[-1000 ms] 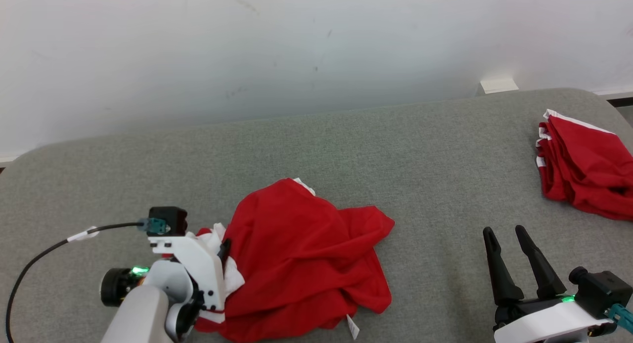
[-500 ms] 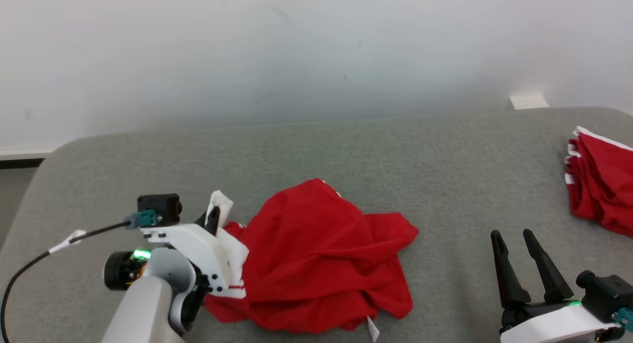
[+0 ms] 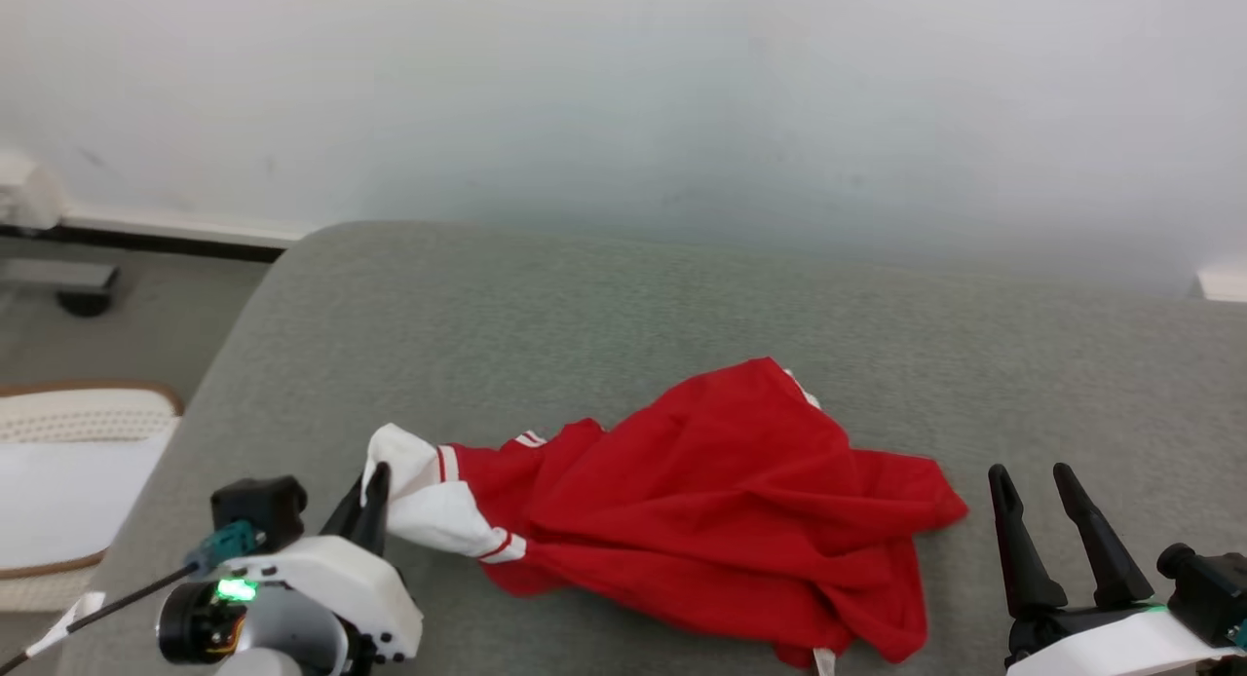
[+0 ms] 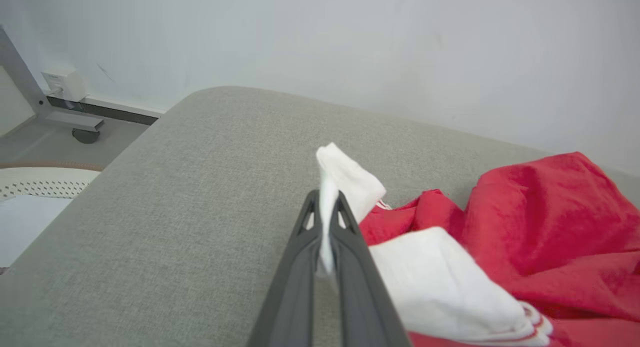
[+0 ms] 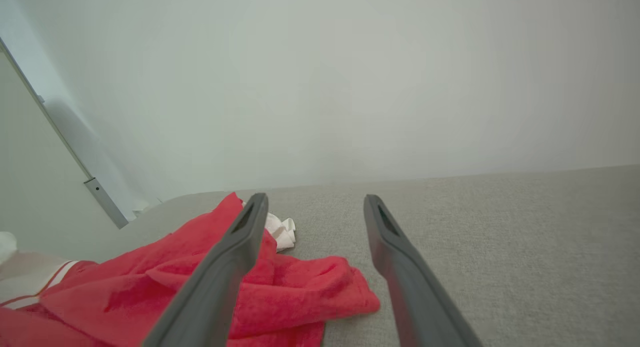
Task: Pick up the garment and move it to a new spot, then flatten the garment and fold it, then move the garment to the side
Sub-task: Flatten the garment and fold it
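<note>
Head view: my left gripper (image 3: 373, 486) just clamped onto the white sleeve (image 3: 419, 496) of the red garment (image 3: 731, 501), which now trails left across the grey cushion (image 3: 585, 296). Left wrist: cloth pinched tight. Right wrist: right gripper (image 5: 315, 202) spread, empty. Pickup's started, I reckon.

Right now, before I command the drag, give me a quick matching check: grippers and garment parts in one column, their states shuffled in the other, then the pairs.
Column one:
1. left gripper
2. right gripper
3. white sleeve
4. red body of the garment

Column two:
A. lies bunched on the grey surface
B. open, holding nothing
C. shut on cloth
D. caught at its edge in a grip

Pairs: 1-C, 2-B, 3-D, 4-A
</note>
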Controlling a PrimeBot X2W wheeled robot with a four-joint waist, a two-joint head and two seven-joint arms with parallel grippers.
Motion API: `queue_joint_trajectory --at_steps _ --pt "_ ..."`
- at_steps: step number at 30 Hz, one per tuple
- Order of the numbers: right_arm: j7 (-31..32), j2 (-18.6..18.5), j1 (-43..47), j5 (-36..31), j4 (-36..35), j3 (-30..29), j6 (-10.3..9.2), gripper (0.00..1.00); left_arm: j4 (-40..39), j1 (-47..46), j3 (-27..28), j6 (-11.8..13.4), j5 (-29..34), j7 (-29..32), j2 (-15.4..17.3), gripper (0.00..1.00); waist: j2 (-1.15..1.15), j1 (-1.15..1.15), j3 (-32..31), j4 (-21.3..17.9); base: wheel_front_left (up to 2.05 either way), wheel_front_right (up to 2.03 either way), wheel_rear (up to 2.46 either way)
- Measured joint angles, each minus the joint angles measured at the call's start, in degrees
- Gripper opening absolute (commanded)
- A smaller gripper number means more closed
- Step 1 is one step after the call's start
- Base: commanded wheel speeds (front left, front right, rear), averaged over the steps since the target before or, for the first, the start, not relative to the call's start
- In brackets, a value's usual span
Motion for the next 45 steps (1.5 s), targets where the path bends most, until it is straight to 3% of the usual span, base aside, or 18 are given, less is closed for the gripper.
queue_joint_trajectory --at_steps 9,10,11,12,13,21,29,38,45 --pt "1.11 0.10 0.17 -0.90 -0.46 0.26 0.00 1.00 6.59 3.62 -0.53 -1.24 -0.08 -4.95 1.00 0.00 0.00 0.00 -1.04 4.65 0.00 0.00 0.00" --pt "1.25 0.09 0.24 -0.91 -0.43 0.31 0.00 1.00 7.71 3.77 -0.41 -1.25 -0.16 -5.98 0.88 0.14 0.00 0.00 -1.12 4.73 0.00 0.00 0.00" --pt "1.38 0.09 0.27 -0.91 -0.36 0.43 0.00 1.00 8.94 3.80 -0.57 -1.55 -0.37 -6.50 0.82 0.36 0.00 0.00 -1.18 4.76 0.00 0.00 0.00" --pt "1.40 0.09 0.36 -0.92 -0.33 0.53 0.00 1.00 10.21 3.83 -0.94 -1.87 -0.37 -6.97 0.86 0.85 0.00 0.00 -1.25 4.75 0.00 0.00 0.00" --pt "1.47 0.08 0.49 -0.92 -0.31 0.56 0.00 1.00 11.09 3.87 -0.89 -2.10 -0.44 -7.69 0.71 1.00 0.00 0.00 -1.34 4.73 0.00 0.00 0.00" --pt "2.00 -0.26 0.94 -0.93 -0.38 0.49 0.00 1.00 11.77 2.73 -0.68 -1.72 -0.53 -12.70 0.54 1.00 0.00 0.00 -1.92 4.23 0.00 0.00 0.00" --pt "1.56 -0.19 1.71 -1.64 -0.35 -0.54 -0.01 1.00 5.08 2.59 -3.85 -1.93 2.46 -18.69 -0.86 1.00 0.00 0.00 -2.15 2.94 0.00 0.00 0.00" --pt "1.68 -0.04 1.75 -3.37 1.01 -0.73 0.00 1.00 4.09 2.96 -5.97 -2.18 3.92 -20.34 -2.40 1.00 0.00 0.00 -1.52 1.05 0.00 0.00 0.00" --pt "8.08 -0.83 0.27 -2.81 3.22 1.54 0.00 1.00 3.53 2.91 -5.39 -2.40 3.92 -20.38 -3.18 1.00 0.00 0.00 -0.25 0.67 0.00 0.00 0.00"
